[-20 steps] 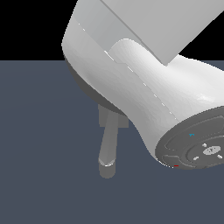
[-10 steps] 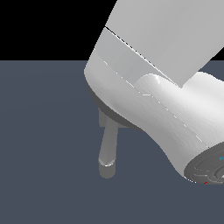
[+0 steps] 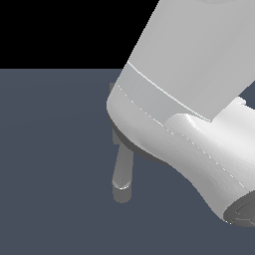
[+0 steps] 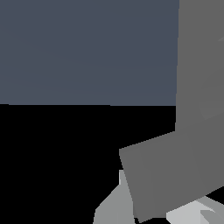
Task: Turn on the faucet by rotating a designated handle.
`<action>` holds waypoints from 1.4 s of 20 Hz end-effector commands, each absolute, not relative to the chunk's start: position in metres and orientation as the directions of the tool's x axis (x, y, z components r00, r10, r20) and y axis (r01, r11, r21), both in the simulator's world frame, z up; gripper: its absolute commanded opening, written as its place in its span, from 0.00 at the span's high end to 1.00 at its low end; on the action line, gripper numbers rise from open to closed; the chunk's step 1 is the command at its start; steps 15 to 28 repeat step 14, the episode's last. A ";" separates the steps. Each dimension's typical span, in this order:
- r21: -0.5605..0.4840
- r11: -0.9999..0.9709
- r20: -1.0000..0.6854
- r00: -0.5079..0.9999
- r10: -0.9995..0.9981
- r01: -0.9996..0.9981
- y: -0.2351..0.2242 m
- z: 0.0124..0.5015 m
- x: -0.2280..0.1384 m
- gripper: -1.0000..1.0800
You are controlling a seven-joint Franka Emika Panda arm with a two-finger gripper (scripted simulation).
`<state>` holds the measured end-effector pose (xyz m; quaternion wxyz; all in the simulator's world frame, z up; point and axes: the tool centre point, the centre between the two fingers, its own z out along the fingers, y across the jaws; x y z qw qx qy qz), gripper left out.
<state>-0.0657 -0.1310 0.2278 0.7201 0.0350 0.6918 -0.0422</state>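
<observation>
The grey faucet stands in the exterior view, mostly hidden behind my white arm [image 3: 189, 114]. Its thick round-ended spout [image 3: 122, 172] points down toward the camera, and a dark sliver of its base [image 3: 130, 145] shows under the arm. A small grey stub [image 3: 111, 89] shows at the arm's edge. In the wrist view, matte grey faucet parts sit very close: a straight bar [image 4: 199, 57] and a tilted squared piece [image 4: 175, 175]. I cannot tell which is the handle. Pale shapes behind the squared piece look like my fingers [image 4: 111, 208]. Their spacing is hidden.
The slate-blue floor [image 3: 55, 164] spreads around the faucet, with black void beyond its far edge. My arm's large wrist link [image 3: 219, 164] fills the exterior view's right.
My arm has swung toward the exterior view's right and lower, so its round end cap has slid to the lower right corner. The spout has not moved.
</observation>
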 end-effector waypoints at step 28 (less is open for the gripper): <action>-0.020 0.996 -1.000 -0.001 -0.020 0.083 -0.137 0.176 -0.064 1.00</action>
